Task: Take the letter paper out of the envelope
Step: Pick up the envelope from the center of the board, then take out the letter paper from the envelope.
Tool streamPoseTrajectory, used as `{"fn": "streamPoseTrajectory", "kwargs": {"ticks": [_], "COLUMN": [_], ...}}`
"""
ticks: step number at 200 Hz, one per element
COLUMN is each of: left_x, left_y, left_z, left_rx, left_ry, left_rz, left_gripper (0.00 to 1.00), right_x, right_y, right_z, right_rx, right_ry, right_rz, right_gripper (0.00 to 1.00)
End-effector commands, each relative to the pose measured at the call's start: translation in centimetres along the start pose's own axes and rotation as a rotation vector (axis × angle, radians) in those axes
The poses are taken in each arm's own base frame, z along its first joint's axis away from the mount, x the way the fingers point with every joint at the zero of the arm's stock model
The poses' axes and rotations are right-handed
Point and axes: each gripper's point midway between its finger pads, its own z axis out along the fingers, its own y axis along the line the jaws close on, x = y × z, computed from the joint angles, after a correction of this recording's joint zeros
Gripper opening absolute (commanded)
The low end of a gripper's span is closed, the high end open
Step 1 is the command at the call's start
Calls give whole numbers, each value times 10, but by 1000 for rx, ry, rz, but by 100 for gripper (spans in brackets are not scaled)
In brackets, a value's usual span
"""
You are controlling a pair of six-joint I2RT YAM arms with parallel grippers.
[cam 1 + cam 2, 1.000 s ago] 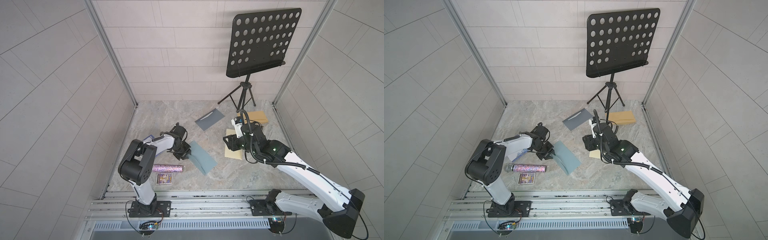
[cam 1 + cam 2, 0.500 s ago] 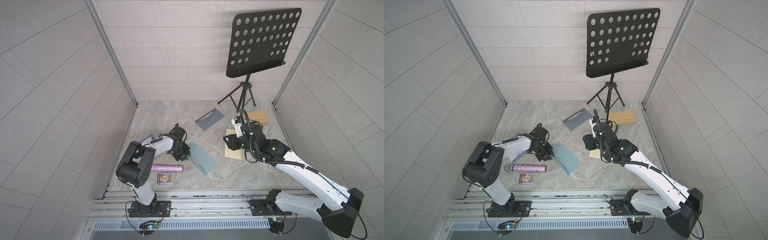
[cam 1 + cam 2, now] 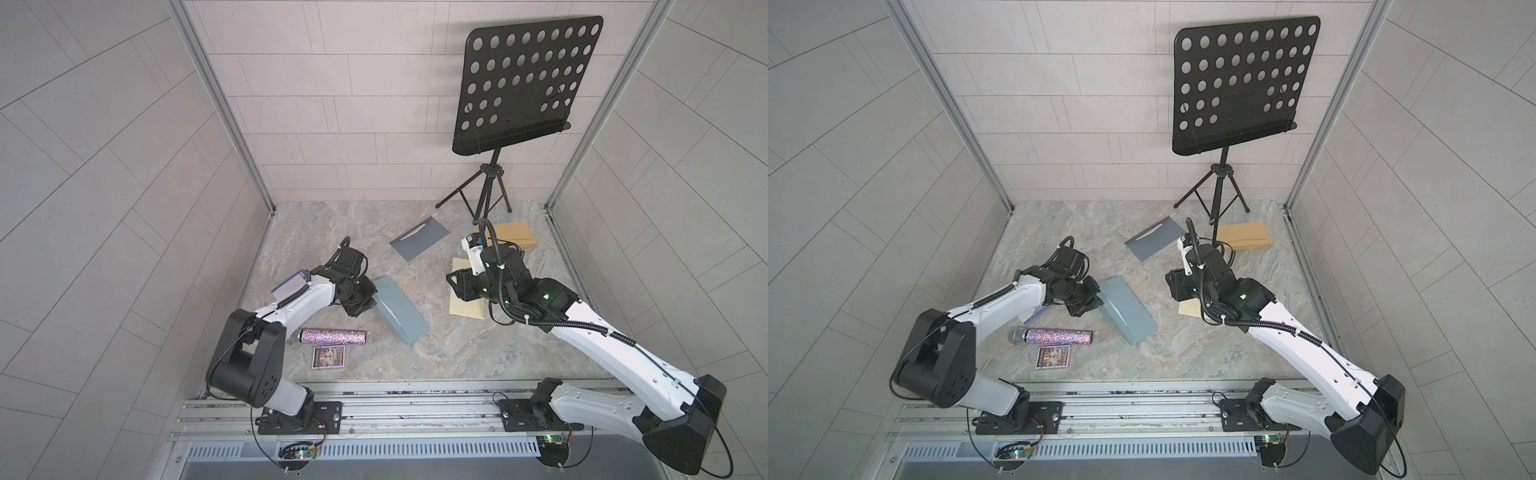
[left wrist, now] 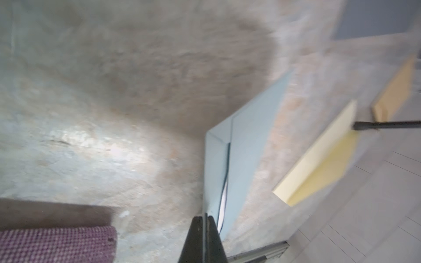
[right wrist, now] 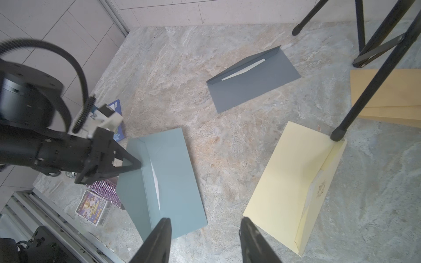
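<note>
Near the middle of the marble floor (image 3: 332, 232) in both top views: teal envelope (image 3: 401, 309) (image 3: 1125, 309), lifted a little off the floor, long axis from eleven to five o'clock (twelve taken toward the back wall). Flap folded out along the nine o'clock side. Inside the mouth, letter paper (image 5: 156, 182), seen only as a thin white sliver, not yet drawn out.

Pinched on the flap edge at the envelope's ten o'clock side: left gripper (image 5: 137, 165), fingers (image 4: 193, 239) pressed together with the flap between them.

At three o'clock of that envelope, hanging above a cream envelope (image 5: 293, 189): right gripper (image 5: 205, 219), jaws apart at a middling width, holding nothing.

At twelve o'clock, a dark grey envelope (image 3: 419, 241) with its own white slip showing. At two o'clock, a brown envelope (image 3: 511, 235) by the feet of a music stand (image 3: 523, 83). At seven o'clock, a glitter microphone (image 3: 332, 336) and, just beside it, a small picture card (image 3: 328, 357).
</note>
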Motion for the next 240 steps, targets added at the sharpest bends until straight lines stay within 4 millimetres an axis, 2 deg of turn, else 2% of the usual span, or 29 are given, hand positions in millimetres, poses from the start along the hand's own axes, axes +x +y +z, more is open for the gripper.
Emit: {"fn": "streamPoseTrajectory", "kwargs": {"ticks": [1,13,42,63,80,107,158,193,240], "left_x": [1,6,13,16,19,23,27,27,33], "left_y": [-42,-55,-91,-117,-131,-141,-152,-153,-155], "left_z": [-40,-52,-78,-99,-110,-121,-133,-130,-127], "left_rx": [109,141,262,343,377,385,412,408,402], "left_ry": [-18,0,-2,-16,-8,1,0,6,16], "left_rz": [109,137,161,190,205,203,225,224,233], "left_gripper": [0,0,0,0,0,0,0,0,0], "right_x": [-10,-16,-26,-31,-34,-30,-30,-17,-19], "right_y": [13,24,53,65,76,94,108,114,120], "right_z": [-6,-9,-16,-18,-19,-12,-4,3,9], "right_rx": [-45,-71,-133,-168,-181,-207,-267,-309,-321], "right_ry": [-20,-51,-143,-200,-228,-210,-203,-140,-114], "right_rz": [-61,-115,-239,-276,-330,-416,-368,-347,-314], "right_gripper": [45,41,23,12,9,6,6,4,2]}}
